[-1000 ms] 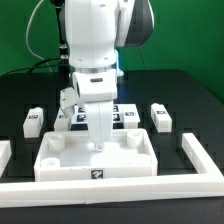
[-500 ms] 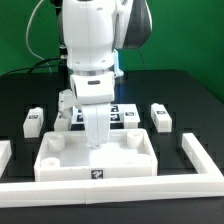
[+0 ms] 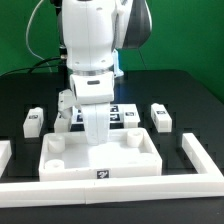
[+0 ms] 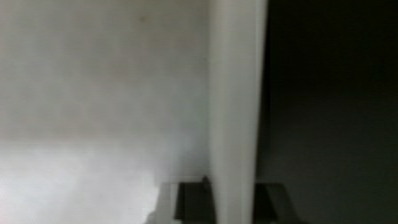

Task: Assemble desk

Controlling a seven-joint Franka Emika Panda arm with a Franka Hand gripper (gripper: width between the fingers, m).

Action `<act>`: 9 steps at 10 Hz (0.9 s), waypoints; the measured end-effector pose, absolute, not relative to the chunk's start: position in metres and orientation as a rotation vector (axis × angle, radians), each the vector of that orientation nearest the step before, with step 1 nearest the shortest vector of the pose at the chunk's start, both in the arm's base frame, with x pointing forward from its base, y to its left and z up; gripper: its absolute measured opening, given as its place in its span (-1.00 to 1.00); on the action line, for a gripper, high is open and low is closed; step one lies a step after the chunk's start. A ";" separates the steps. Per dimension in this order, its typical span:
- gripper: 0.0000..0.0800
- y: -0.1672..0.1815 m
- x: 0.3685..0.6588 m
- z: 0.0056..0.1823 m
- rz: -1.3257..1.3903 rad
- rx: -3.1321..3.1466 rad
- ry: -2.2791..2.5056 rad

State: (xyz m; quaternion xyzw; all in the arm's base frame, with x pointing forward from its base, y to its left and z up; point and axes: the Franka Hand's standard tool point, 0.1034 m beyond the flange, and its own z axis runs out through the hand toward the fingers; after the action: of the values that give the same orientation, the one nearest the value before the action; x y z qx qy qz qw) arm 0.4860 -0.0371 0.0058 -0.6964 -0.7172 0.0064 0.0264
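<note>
Gripper state: the gripper (image 3: pixel 93 110) appears closed on the tray's far wall. In the wrist view a white bar runs out from between two dark fingers (image 4: pixel 187 202), but that picture is blurred.
Gripper fingers' axis: long axis upright, hanging straight down below the gripper.
Tabletop position: the tabletop (image 3: pixel 70 170) lies flat at the near middle of the black table, long axis running left to right in the exterior view, directly beneath the gripper.
Governing relation: the gripper's fingertips straddle the far wall of the tray, roughly midway between the left socket (image 3: pixel 57 146) and the right socket (image 3: pixel 137 141). Whether they touch the tray floor cannot be told.
Next move, judged: a sideways shift of the gripped tray to the right, along the front rail.
Loose parts: the left leg (image 3: pixel 33 122) and the right leg (image 3: pixel 160 118) lie farther back, well apart from the tabletop.
Materials: smooth, matte, rigid white plastic; tray with raised rim and round sockets; short square legs with black-and-white tags.
Surroundings: the marker board (image 3: pixel 122 115) lies behind the arm; the front rail (image 3: pixel 120 190) is just beside the tabletop's near edge.
</note>
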 end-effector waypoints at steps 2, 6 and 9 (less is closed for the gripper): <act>-0.88 -0.037 0.486 0.006 0.020 -2.152 -2.216; -0.88 -0.023 0.493 0.006 0.002 -2.161 -2.206; -0.88 0.025 0.510 0.006 -0.048 -2.198 -2.150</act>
State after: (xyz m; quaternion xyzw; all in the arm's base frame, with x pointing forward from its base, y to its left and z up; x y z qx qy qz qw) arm 0.5098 0.0245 0.0058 -0.7144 -0.6987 -0.0155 0.0332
